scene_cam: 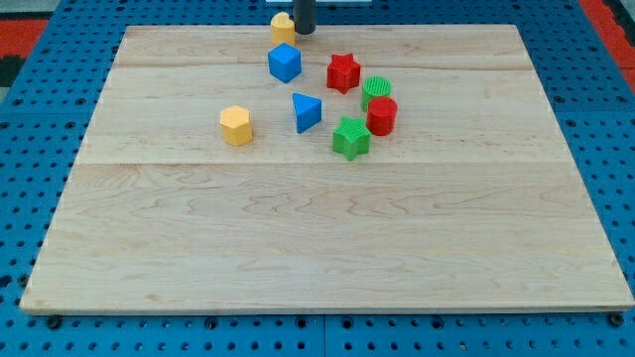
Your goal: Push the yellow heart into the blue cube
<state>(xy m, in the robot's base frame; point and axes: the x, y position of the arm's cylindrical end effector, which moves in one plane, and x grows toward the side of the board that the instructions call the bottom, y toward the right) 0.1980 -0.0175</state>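
The yellow heart (283,27) lies at the view's top edge of the wooden board (327,248), just above the blue cube (285,62) with a small gap between them. My tip (305,31) stands right beside the heart on its right side, touching or nearly touching it. The rod runs up out of the view's top.
A red star (343,72), a green cylinder (376,90), a red cylinder (382,116) and a green star (350,137) cluster right of the cube. A blue triangular block (307,111) and a yellow hexagonal block (236,126) lie below it.
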